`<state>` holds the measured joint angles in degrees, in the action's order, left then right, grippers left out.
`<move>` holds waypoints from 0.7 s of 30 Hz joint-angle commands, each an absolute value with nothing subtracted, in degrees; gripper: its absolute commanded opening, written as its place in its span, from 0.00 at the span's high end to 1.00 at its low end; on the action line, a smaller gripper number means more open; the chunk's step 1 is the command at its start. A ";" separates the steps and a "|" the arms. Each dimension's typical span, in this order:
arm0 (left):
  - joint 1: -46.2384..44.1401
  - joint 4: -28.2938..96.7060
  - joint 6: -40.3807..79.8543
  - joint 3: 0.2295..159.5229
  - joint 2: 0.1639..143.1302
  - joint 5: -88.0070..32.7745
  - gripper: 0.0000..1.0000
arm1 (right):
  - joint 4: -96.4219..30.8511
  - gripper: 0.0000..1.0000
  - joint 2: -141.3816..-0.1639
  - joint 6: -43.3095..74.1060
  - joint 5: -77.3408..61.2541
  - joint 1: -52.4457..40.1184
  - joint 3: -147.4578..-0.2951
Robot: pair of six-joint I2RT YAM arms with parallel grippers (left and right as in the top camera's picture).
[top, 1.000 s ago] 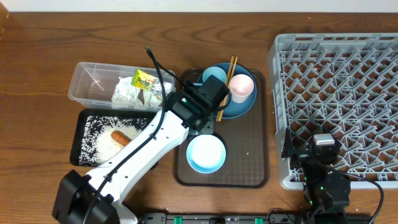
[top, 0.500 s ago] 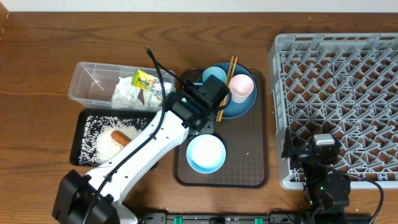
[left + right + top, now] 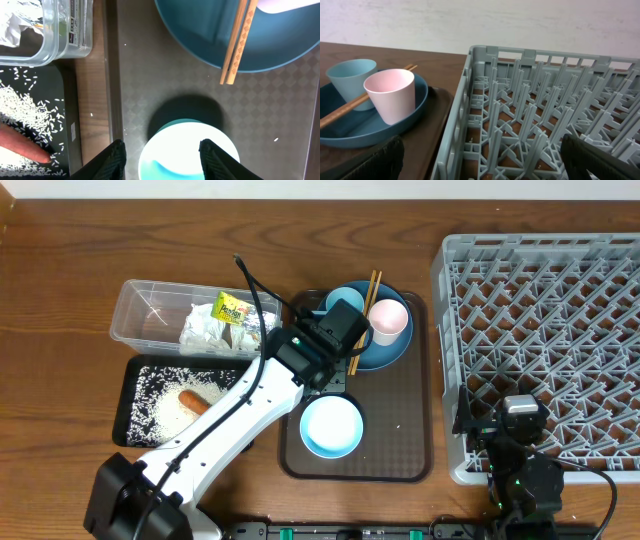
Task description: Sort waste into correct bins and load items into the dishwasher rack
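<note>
The waste looks sorted, with napkin and packet in the clear tub and carrot and rice in the black tray, but plate, blue cup, pink cup, chopsticks and bowl lie on the brown tray, the rack is empty, and the left gripper and right gripper are both apart, holding nothing.

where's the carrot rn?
Overhead view, left side: the carrot lies on the rice grains in the black tray, just below the clear tub in the picture.
</note>
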<state>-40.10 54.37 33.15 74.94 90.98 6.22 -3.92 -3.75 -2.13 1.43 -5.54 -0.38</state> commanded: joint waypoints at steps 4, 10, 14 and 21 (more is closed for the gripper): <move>-40.16 53.80 33.01 75.55 91.22 7.16 0.42 | -4.12 0.01 -3.84 -2.39 1.43 -5.98 -0.32; -39.48 53.19 33.04 75.55 91.20 12.82 0.42 | -4.12 0.01 -3.84 -2.39 1.43 -5.98 -0.32; -36.03 53.49 32.99 75.55 91.18 12.73 0.41 | -4.12 0.01 -3.84 -2.39 1.43 -5.98 -0.32; -27.51 53.69 33.01 75.55 91.18 10.17 0.36 | -4.12 0.01 -3.84 -2.39 1.43 -5.98 -0.32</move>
<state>-30.41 53.47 32.99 74.94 90.98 10.83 -3.92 -3.75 -2.13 1.43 -5.54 -0.38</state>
